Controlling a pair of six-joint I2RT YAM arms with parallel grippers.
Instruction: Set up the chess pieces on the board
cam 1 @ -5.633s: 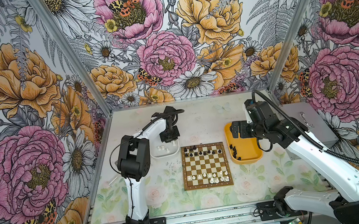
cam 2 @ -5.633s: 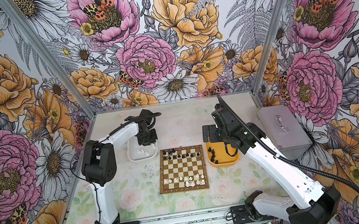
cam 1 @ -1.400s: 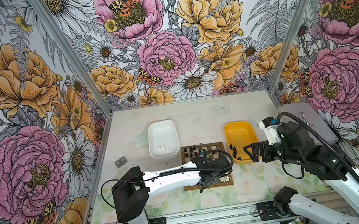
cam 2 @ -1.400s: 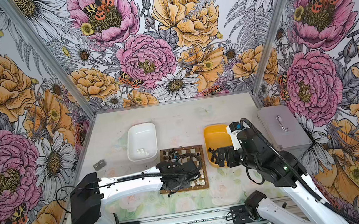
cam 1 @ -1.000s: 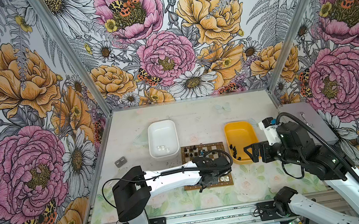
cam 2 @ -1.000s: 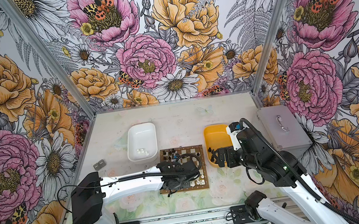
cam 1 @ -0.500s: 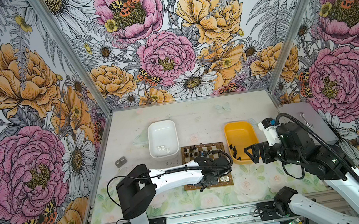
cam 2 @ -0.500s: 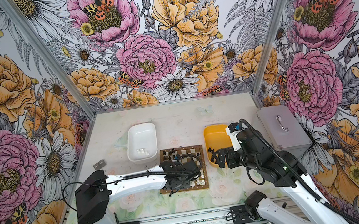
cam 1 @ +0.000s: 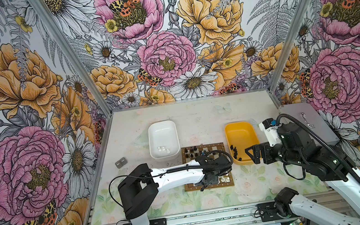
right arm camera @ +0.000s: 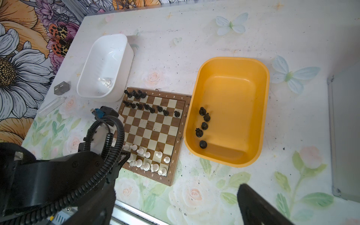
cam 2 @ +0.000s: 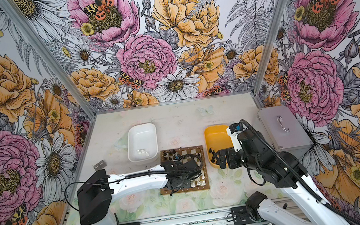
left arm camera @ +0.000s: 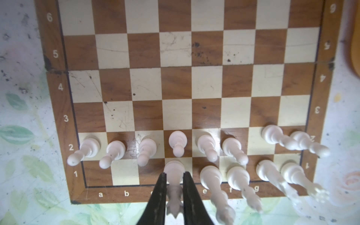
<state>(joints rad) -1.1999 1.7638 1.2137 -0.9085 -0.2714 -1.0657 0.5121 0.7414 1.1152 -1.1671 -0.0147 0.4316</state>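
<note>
One white queen (left arm camera: 173, 167) stands upright on d1 of the board (left arm camera: 58, 120), long axis vertical, clamped by the left end effector (left arm camera: 174, 174). The e1 piece (left arm camera: 212, 181) is just beside and the d2 pawn (left arm camera: 177, 141) just ahead, so a straight-up retreat looks safest. The right end effector (cam 1: 252, 154) hangs wide apart and holds nothing. It is by the yellow tray (cam 1: 239, 126), the nearer arm to the black pieces (right arm camera: 203, 126).

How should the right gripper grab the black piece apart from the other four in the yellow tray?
Pinch the lone black piece near its top, from straight above: it looks upright, clear of the others, and the yellow tray walls likely block sideways approaches.
</note>
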